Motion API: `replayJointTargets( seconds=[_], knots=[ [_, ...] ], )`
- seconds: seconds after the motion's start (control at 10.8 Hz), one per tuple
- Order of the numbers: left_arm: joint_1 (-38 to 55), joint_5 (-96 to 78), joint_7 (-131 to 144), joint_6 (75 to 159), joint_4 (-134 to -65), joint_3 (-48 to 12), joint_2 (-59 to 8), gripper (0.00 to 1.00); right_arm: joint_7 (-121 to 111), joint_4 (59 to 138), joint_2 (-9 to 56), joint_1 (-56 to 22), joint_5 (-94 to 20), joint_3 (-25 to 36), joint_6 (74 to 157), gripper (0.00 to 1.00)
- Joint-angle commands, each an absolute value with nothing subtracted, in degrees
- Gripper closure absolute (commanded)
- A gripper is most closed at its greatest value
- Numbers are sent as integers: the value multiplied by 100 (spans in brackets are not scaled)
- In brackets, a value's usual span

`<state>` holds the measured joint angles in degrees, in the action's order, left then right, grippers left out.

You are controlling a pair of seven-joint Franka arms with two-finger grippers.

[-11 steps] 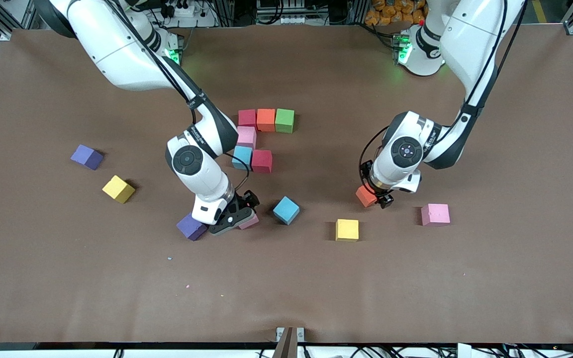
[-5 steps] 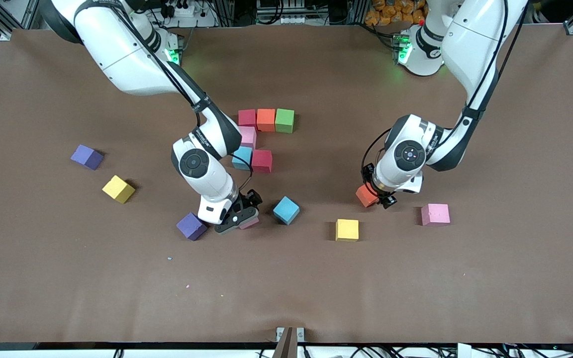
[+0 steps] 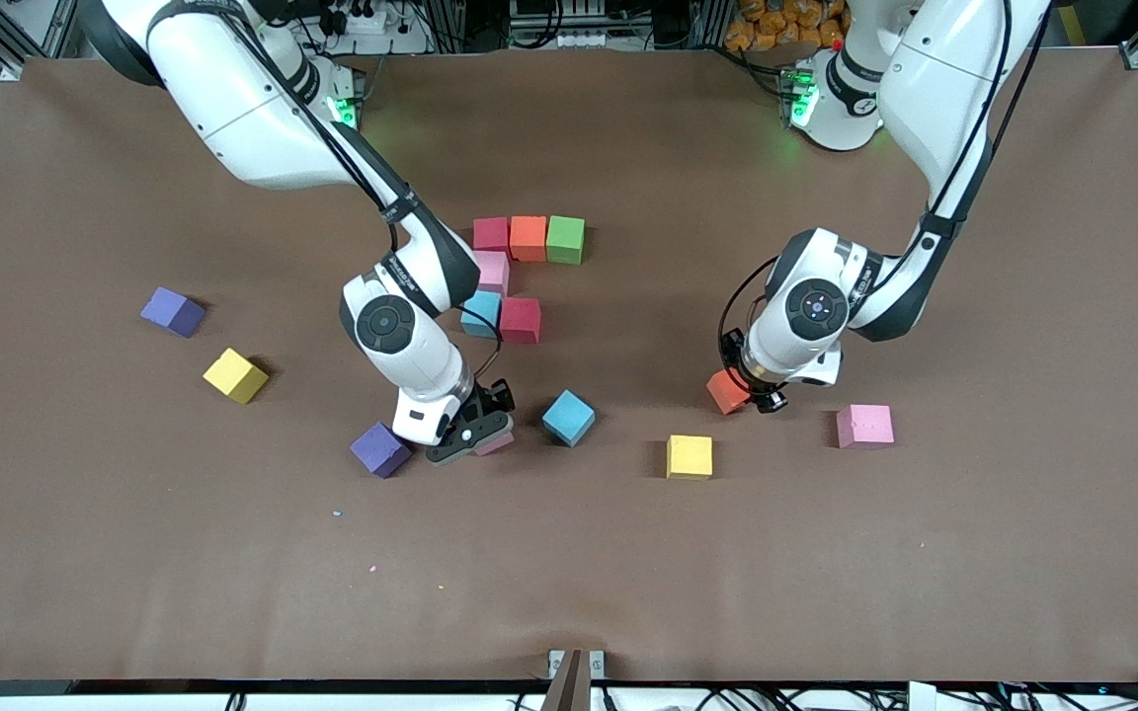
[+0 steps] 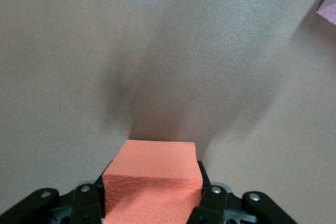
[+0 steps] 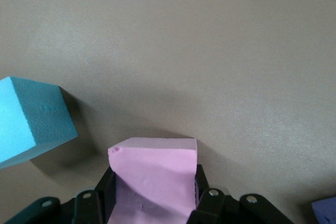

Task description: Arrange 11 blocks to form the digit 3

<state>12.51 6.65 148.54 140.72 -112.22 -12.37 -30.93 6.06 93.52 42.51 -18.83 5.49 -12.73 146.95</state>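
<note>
Purple block and blue block flanking right gripper.

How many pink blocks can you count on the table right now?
3. One pink block sits in the partly built figure, under the red cube. One lies loose toward the left arm's end. One sits between the right gripper's fingers, mostly hidden in the front view.

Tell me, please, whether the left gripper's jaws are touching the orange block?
Touching. In the left wrist view the left gripper has its jaws pressed against both sides of the orange block, with no gap showing.
</note>
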Motion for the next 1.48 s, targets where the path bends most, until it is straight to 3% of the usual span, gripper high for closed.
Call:
replayJointTargets(
  seconds=[0.0, 0.09, 0.83, 1.39],
  knots=[
    [1248, 721, 14880, 14098, -11224, -1257, -3024, 91, 606, 9264, 4237, -1820, 493, -1301, 14643, 85],
    [1248, 729, 14880, 14098, -11224, -1257, -3015, 97, 606, 9307, 4184, -1793, 431, -1309, 14625, 89],
    [1704, 1239, 14143, 14001, -11171, -1371, -2901, 100, 642, 11029, 2664, -1319, -922, -1397, 14291, 91],
    [2757, 1248, 14027, 13386, -10118, -1354, -3303, 100, 1905, 11381, 2505, -1529, -1107, -1371, 14528, 91]
  ],
)
